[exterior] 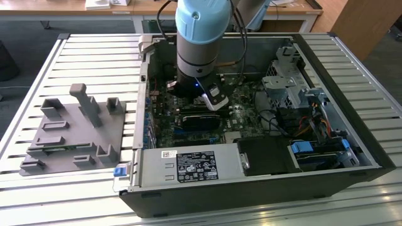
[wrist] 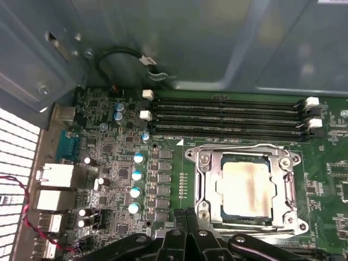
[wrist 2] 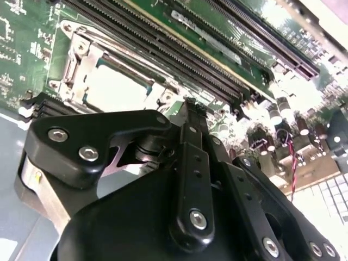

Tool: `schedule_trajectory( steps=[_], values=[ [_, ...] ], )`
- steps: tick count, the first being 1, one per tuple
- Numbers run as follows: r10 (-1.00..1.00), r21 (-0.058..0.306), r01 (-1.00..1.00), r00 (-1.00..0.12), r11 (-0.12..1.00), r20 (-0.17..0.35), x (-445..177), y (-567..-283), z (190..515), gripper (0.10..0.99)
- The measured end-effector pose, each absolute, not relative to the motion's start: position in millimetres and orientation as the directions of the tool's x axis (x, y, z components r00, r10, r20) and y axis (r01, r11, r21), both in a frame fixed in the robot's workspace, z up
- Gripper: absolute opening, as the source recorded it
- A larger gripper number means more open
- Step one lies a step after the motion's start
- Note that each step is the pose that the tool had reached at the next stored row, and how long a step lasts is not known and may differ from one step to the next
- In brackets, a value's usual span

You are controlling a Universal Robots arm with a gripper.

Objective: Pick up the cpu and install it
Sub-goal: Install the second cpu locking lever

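The cpu (wrist: 247,187) lies flat in the metal-framed motherboard socket (wrist: 205,182), its silvery-tan top showing. The second wrist view has the cpu (wrist 2: 117,87) in the same frame just beyond my fingertips. My gripper (wrist: 187,216) hovers over the board beside the socket's edge, its black fingers (wrist 2: 187,141) pressed together with nothing between them. In the exterior view the gripper (exterior: 215,101) hangs from the arm inside the open computer case (exterior: 351,70), above the middle of the motherboard.
Several empty memory slots (wrist: 228,114) run along one side of the socket. Capacitors (wrist: 137,175) and rear ports (wrist: 54,176) stand off an adjacent one. A grey tray (exterior: 72,136) with upright holders lies on the slatted table at the exterior view's left. The power supply (exterior: 188,167) and drive cages (exterior: 295,89) crowd the case.
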State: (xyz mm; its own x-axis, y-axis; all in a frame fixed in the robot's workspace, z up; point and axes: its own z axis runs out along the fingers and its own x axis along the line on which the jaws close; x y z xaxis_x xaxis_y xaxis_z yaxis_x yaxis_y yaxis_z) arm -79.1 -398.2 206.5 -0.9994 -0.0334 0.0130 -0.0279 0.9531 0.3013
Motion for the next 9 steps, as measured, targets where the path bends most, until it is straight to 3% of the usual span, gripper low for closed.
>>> schedule_trajectory(
  steps=[9],
  values=[
    [-0.033,0.307,-0.027,-0.999,0.951,0.013,-79.1,-397.9,222.9,0.106]
  ],
)
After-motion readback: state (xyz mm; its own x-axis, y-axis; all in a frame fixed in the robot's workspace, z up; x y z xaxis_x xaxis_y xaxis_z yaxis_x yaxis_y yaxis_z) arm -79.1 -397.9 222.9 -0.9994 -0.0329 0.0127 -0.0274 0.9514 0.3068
